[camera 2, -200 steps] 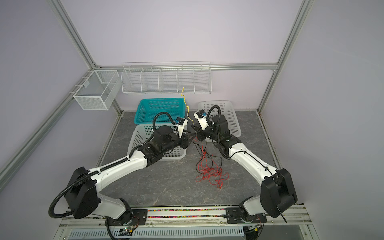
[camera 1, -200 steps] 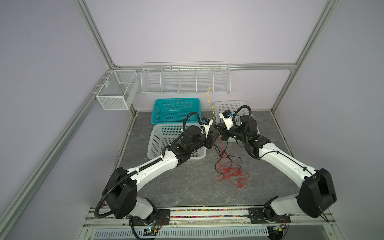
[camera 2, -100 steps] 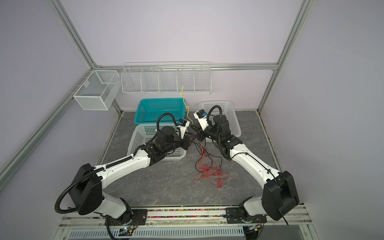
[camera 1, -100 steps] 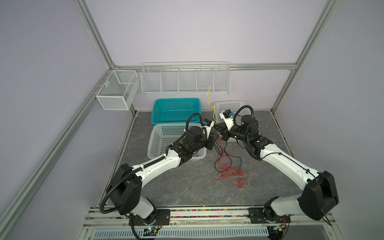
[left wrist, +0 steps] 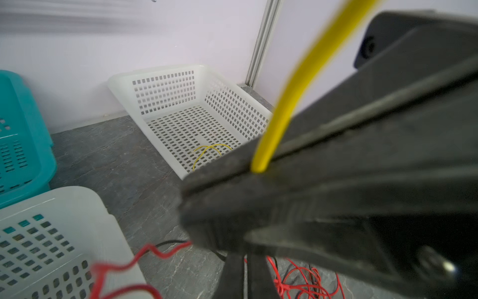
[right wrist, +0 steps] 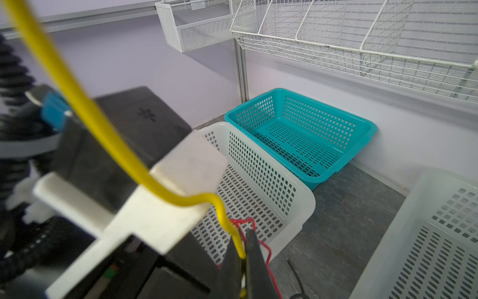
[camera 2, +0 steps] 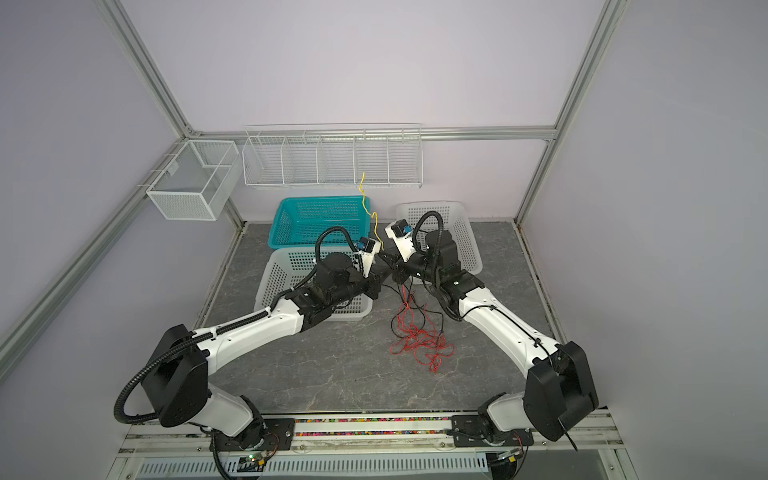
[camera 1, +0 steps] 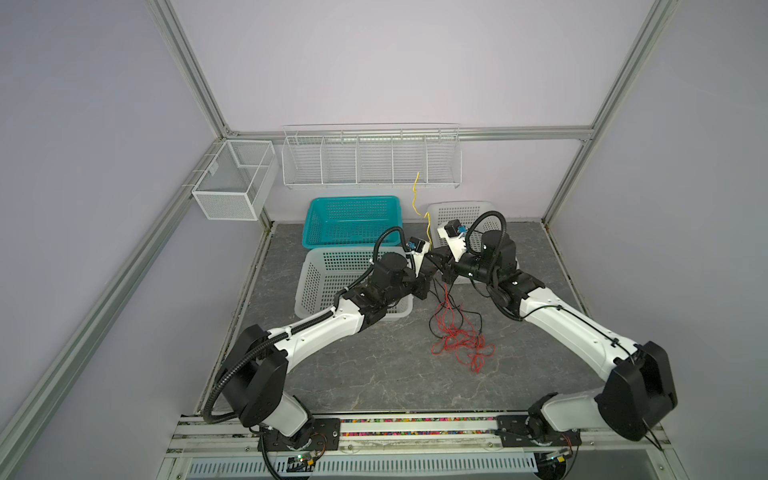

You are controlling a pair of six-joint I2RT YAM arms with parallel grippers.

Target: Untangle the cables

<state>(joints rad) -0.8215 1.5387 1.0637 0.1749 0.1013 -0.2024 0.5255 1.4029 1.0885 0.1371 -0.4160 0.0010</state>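
Freeing the yellow cable (left wrist: 282,108) looks like the step in hand: the left gripper (left wrist: 191,194) is clamped on it, the right gripper (right wrist: 241,240) just beside pinches it with a red strand (right wrist: 239,220), and the red-and-black tangle (camera 1: 456,334) trails below both, so the next move calls for drawing them gently apart.

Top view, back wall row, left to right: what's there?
mesh box → teal basket → yellow cable → white basket. The wire shelf spans several of these, so it is left out.
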